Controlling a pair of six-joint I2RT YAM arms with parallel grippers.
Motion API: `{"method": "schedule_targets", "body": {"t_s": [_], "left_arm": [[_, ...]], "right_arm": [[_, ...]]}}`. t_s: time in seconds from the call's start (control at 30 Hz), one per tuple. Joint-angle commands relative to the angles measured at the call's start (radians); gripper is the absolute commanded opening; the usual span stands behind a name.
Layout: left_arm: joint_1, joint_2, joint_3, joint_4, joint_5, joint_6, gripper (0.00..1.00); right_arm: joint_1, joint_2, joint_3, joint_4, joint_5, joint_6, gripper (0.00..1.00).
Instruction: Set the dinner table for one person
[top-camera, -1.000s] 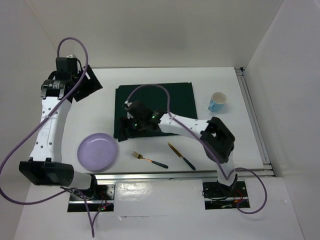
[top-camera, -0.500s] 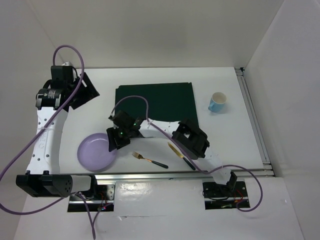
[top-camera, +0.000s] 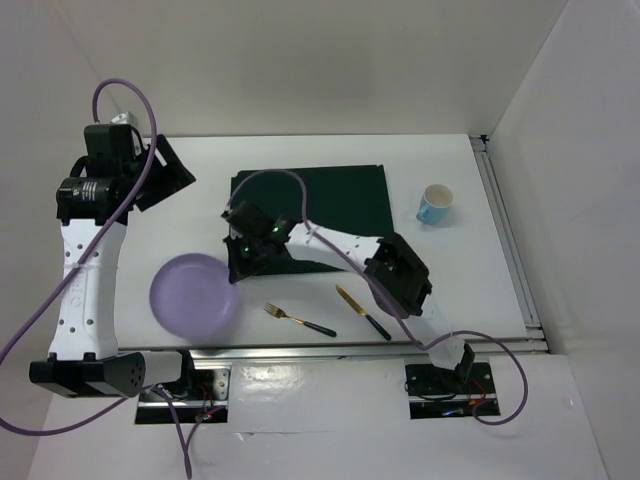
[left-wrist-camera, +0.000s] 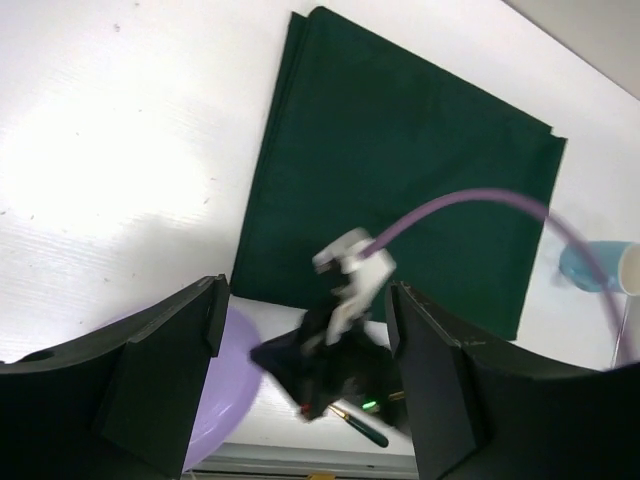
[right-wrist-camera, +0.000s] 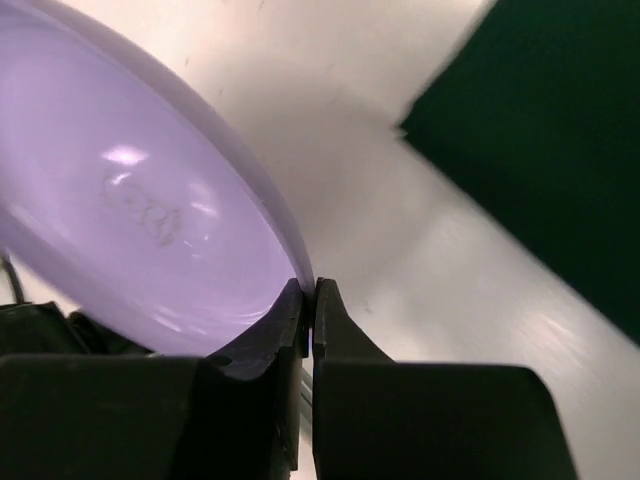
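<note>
Found the white counter (top-camera: 460, 280) spread flat beneath everything, with both arm bases along its near edge. Saw the right tool (top-camera: 238, 268) reached across to the left of centre, low over the near left corner of the dark green mat (top-camera: 340, 195). Caught its jaws pressed almost together on the right-hand rim of the lilac plate (top-camera: 190, 298). In the right wrist view, traced that thin rim of the lilac plate (right-wrist-camera: 140, 200) straight into the narrow slit of the right tool (right-wrist-camera: 308, 290), with bare counter (right-wrist-camera: 330, 150) behind and a corner of the dark green mat (right-wrist-camera: 540, 120) at upper right. Could not tell whether the plate lay flat or sat tipped.

Found the left tool (top-camera: 160, 175) held high over the far left part of the counter, jaws wide apart and gripping nothing. Through the left tool (left-wrist-camera: 307, 295), looked down on the dark green mat (left-wrist-camera: 400, 180), the counter (left-wrist-camera: 100, 150) and a sliver of the lilac plate (left-wrist-camera: 232, 370).

Noted a fork (top-camera: 298, 320) on the counter just right of the plate, near the front edge. Noted a knife (top-camera: 362, 313) to the right of it, apart from it, both gold-toned with dark handles. Spotted a pale blue cup (top-camera: 435, 203) standing upright to the right of the mat, clear of its edge, and the same pale blue cup (left-wrist-camera: 600, 265) at the right margin of the left wrist view.
</note>
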Motion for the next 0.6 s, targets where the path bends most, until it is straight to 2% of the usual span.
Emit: {"method": "schedule_targets", "body": {"t_s": [0.0,0.2,0.4,0.57], "left_arm": [[0.005,-0.035,0.039,0.01,0.063,-0.001,0.81],[0.005,-0.035,0.039,0.03,0.096,-0.001,0.81],[0.005,-0.026,-0.047,0.059,0.127,0.008,0.81],[0.005,-0.006,-0.058,0.069,0.147,0.008,0.81]], "right_arm": [[-0.131,-0.189,0.042,-0.092,0.12,-0.026,0.0],[-0.352,-0.189,0.021,-0.227,0.273,-0.036,0.0],[-0.529,-0.146,0.021,-0.287,0.228,-0.016,0.0],[-0.593,-0.109,-0.011,-0.302,0.186,-0.046,0.0]]}}
